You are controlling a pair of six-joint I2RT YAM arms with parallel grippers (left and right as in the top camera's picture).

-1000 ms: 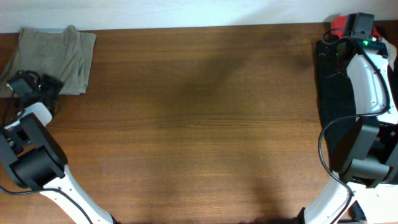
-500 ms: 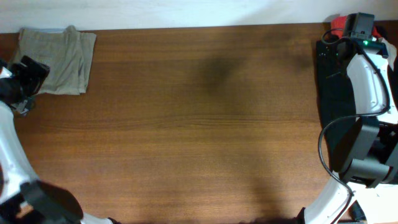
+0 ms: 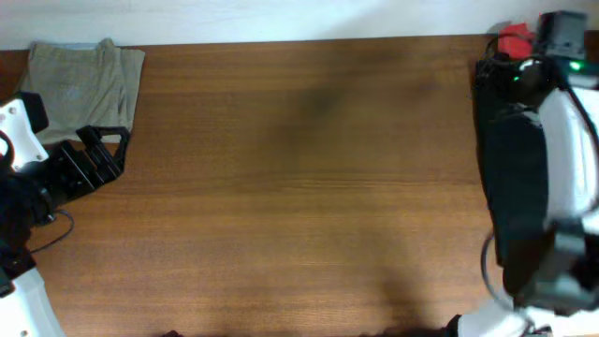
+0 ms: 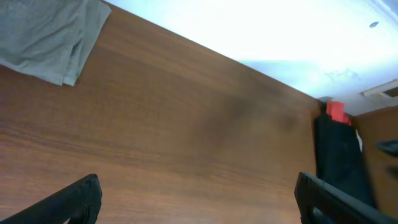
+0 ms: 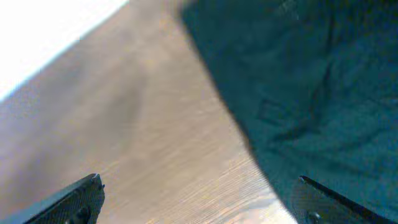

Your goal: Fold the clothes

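— Khaki shorts (image 3: pixel 80 80)?

— At the far left corner of the table (image 3: pixel 299 187). Folded into a flat, compact block, layered edges along the right side. Same block in the left wrist view (image 4: pixel 43 34), top left of the frame, one folded corner hanging towards the wood.

— Held by anything?

— No. Left gripper (image 3: pixel 114 152) just beside the near right corner of the block, overlapping its edge from overhead. From the wrist camera, though, shorts well clear of both fingers (image 4: pixel 81 199).

— State of that gripper (image 4: pixel 199 202)?

— Spread wide, nothing but bare wood grain between the fingers. Points across the table towards the right side.

— Other clothes?

— Black garment (image 3: pixel 501 131) along the right edge of the table, stretched in a long strip from far to near. Red garment (image 3: pixel 513 42) at its far end, touching it, right in the far corner. Both also visible from the left wrist: black (image 4: pixel 339 158), red (image 4: pixel 336 112) on top at the far end.

— And the right side?

— White right arm (image 3: pixel 562 159) over the black garment. Right gripper (image 5: pixel 199 202) parted too, empty, one finger over wood, the other over the dark cloth (image 5: pixel 298 81). Wrinkled cloth, edge running diagonally across that view. Height above it: impossible to tell.
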